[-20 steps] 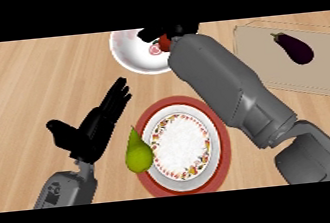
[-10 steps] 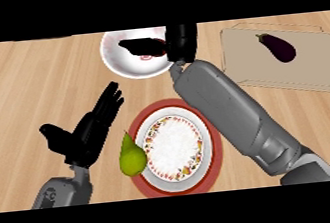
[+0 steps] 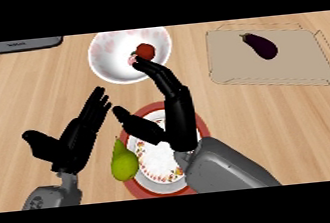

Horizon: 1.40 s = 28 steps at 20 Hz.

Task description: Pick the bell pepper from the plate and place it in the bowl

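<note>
I see the pepper (image 3: 146,50), red, lying inside the white bowl (image 3: 115,63), toward its far right side. My right hand (image 3: 174,117) stretches from the plate (image 3: 159,167) up to the bowl, fingers curved forward, fingertips inside the bowl right beside the pepper; I can't tell if they touch it. The plate sits near of the bowl, red-rimmed with a patterned white centre, partly under that hand. A green pear (image 3: 123,160) lies on the plate's left edge. My left hand (image 3: 71,140) rests open left of the plate, fingers up. Right of the bowl, a board (image 3: 297,65) carries an eggplant (image 3: 260,45). A grey object (image 3: 24,44) lies left of the bowl; its writing is unreadable.
</note>
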Each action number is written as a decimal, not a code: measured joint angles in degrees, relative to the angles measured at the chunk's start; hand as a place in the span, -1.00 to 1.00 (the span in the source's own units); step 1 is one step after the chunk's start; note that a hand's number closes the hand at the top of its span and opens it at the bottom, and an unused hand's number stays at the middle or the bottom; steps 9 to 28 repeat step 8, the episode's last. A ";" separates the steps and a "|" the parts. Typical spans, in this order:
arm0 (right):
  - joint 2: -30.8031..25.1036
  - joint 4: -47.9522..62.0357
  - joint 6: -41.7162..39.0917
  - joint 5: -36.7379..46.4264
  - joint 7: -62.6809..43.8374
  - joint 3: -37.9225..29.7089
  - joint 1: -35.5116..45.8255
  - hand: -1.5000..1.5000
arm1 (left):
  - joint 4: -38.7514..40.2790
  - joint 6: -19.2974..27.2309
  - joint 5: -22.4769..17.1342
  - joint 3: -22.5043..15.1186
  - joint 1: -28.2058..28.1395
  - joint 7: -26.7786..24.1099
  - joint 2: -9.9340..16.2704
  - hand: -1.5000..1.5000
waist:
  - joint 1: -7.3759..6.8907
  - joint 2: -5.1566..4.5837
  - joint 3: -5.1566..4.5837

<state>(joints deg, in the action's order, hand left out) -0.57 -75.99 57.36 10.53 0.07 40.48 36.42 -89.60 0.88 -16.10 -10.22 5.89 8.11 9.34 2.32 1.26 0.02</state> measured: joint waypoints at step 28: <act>-4.10 -14.35 5.54 12.26 1.20 21.43 -28.16 1.00 | -0.97 0.35 0.29 0.16 -1.27 -0.14 -0.03 0.00 | 1.16 0.01 -0.07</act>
